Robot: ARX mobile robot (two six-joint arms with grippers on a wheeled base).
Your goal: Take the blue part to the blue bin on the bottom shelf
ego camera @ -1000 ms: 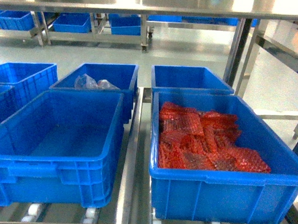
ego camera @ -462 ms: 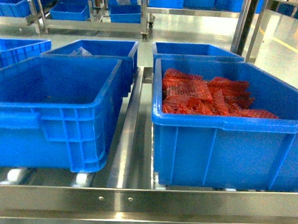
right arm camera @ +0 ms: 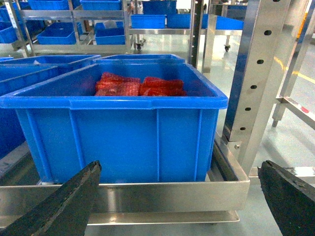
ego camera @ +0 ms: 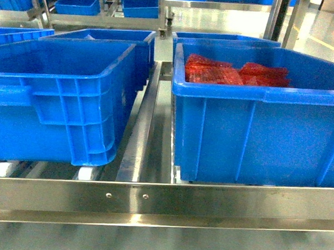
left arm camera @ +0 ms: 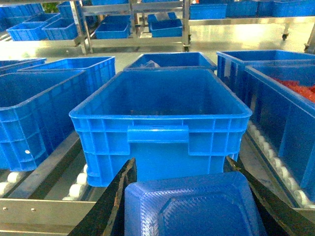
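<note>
I've got the blue part [left arm camera: 194, 206] clamped between the left gripper [left arm camera: 187, 196] fingers, filling the bottom of the left wrist view; it's a flat tray-ish piece, and I can't really tell its long axis because the frame crops it. The empty bin [left arm camera: 160, 120] sits straight ahead of the part and a bit above, short handle side facing me, its long axis running away from the gripper, so the drop looks like a lift over the near rim, then forward. The left arm is clearly the one for this; it's lined up dead centre on that bin. Relative to that bin: the bin of red mesh bags [ego camera: 237, 72] is just to its right across a steel rail, and the shelf rail [ego camera: 163, 200] runs along the front below it with white rollers [left arm camera: 76, 189] underneath. The right gripper [right arm camera: 182, 196] is spread wide with nothing in it, parked in front of the red-bag bin [right arm camera: 118, 128]. Count: one blue part, two grippers, and in the head view I make out two front bins plus two behind them, with more off to the left of the empty one. Neither gripper shows in the head view.
</note>
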